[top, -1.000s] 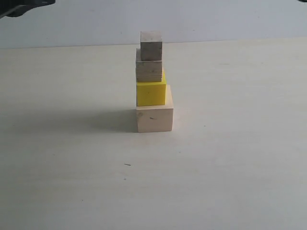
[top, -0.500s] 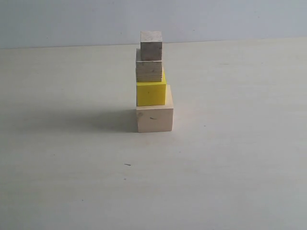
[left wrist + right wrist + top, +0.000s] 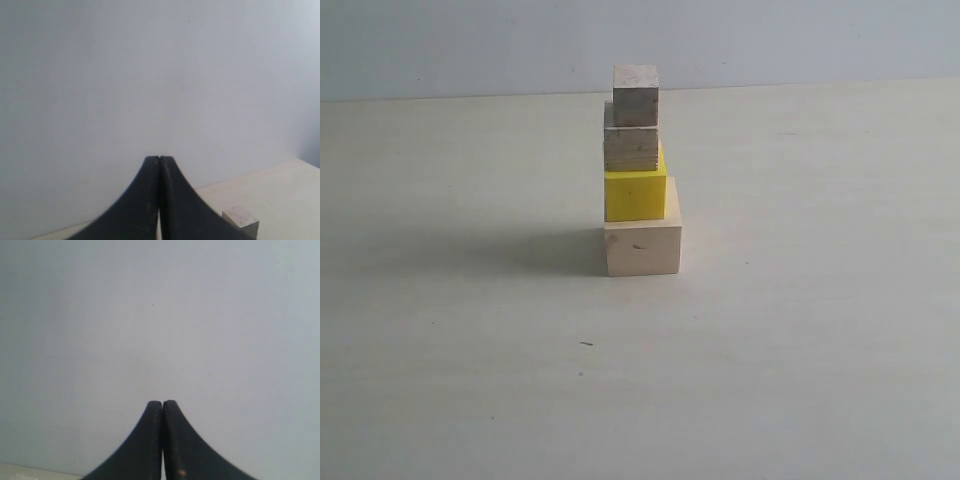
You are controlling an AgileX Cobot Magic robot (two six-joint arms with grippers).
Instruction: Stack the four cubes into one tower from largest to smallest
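Observation:
The tower stands mid-table in the exterior view: the large pale wood cube at the bottom, the yellow cube on it, the small wood cube above that, and the smallest wood cube on top. Each upper cube sits a little off-centre. Neither arm shows in the exterior view. In the left wrist view my left gripper is shut and empty, raised against the wall, with the smallest wood cube peeking beside it. My right gripper is shut, empty, facing the wall.
The pale table runs back to a plain grey-white wall. A small dark speck lies on the table in front of the tower. A shadow falls left of the tower.
A dark arm part at the exterior view's top left corner one second ago has left the picture. The tower has not moved.

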